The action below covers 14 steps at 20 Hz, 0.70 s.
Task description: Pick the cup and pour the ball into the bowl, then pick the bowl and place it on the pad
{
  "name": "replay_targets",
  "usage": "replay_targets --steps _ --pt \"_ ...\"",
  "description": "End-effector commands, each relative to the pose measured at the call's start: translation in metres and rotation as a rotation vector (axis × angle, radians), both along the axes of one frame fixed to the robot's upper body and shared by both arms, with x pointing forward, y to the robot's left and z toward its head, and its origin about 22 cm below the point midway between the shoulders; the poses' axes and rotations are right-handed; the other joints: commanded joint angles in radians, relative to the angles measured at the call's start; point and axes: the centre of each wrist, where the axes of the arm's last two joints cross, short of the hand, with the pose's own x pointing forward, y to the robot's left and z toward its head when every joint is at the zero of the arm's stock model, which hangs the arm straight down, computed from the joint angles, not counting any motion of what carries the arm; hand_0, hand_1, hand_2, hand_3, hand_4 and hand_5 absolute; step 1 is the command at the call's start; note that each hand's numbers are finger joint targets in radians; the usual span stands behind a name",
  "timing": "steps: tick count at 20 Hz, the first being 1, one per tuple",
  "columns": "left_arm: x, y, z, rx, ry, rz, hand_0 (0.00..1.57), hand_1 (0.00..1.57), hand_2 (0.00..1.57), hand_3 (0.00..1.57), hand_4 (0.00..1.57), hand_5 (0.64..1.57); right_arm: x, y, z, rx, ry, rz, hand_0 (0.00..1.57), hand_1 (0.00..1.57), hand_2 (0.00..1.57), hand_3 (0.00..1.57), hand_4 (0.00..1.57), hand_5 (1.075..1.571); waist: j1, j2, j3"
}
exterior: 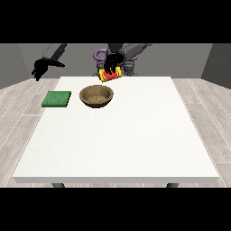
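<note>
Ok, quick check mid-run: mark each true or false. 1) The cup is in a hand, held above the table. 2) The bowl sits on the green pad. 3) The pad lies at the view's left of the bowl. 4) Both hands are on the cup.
1) True: the hand at the view's right holds the cup tilted, beyond the bowl.
2) False: the bowl rests on the table, beside the pad.
3) True.
4) False: the hand at the view's left hangs apart, holding nothing.
</note>
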Motion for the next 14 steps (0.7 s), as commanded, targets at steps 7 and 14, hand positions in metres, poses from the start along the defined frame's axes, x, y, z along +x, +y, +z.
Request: replay_targets --steps 7,14 --pt "0.000 -0.024 0.021 0.367 -0.081 -0.075 0.00 0.00 1.57 1.57 1.25 1.385 0.001 -0.001 -0.002 0.020 -0.003 0.000 0.00 0.00 0.00 0.15 0.00 1.521 -0.013 0.016 0.0009" --pt "0.008 -0.040 0.056 0.552 -0.163 -0.053 1.55 1.55 1.57 1.57 1.20 1.457 -0.004 -0.010 -0.003 0.030 0.001 0.010 0.00 0.00 0.00 0.19 0.00 1.515 -0.008 -0.002 0.0004"
